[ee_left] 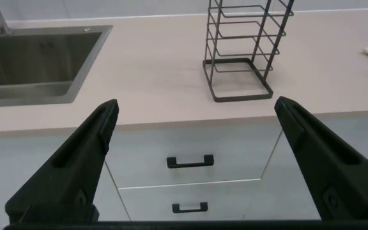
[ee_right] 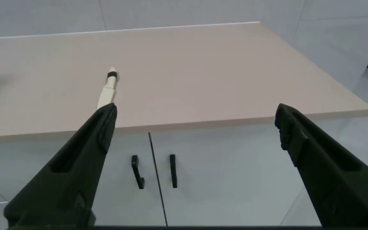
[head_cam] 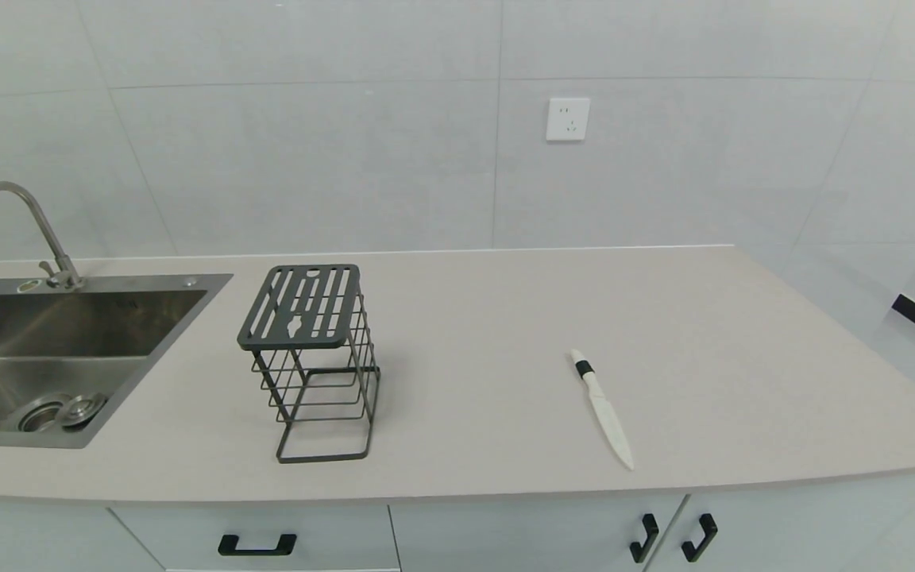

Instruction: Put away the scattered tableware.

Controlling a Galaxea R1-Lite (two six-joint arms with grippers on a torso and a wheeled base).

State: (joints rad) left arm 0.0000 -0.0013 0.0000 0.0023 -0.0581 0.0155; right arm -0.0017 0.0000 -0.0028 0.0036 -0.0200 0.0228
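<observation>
Knife (head_cam: 602,407) lies flat on the counter (head_cam: 489,318), lower right of the head frame. Its pointed end is toward the front edge and there's a black band near the far end. Rack (head_cam: 310,357) stands left of centre, well apart from the knife. Sink (head_cam: 148,349) is at far left w/ tap (head_cam: 21,214).

Left gripper (ee_left: 197,105): fingers wide apart, nothing btw them, facing the drawers (ee_left: 190,161) under the counter. Right gripper (ee_right: 197,110): also spread & empty, facing the cupboard doors (ee_right: 152,171), w/ the knife up on the counter beyond.

Risks, as I judge them:
- Knife is thin & flat on a hard top, so fingers prob. scrape the counter or slip off the blade.
- Its point is near the front edge, so a nudge could spin it or slide it off.
- Slots in the rack top look narrow, so a tilted knife may jam.
- The wire rack looks light, so a push could tip it.
- Both grippers sit below counter level, so rising too close could clip the edge.

Views:
- Head cam gives the full layout, the gap btw knife & rack, and the slotted rack top.
- Wrist cams give the finger spread and the cabinet fronts.
- Left wrist cam adds the rack's base loop.
- Right wrist cam adds a distant, partial look at the knife.
</observation>
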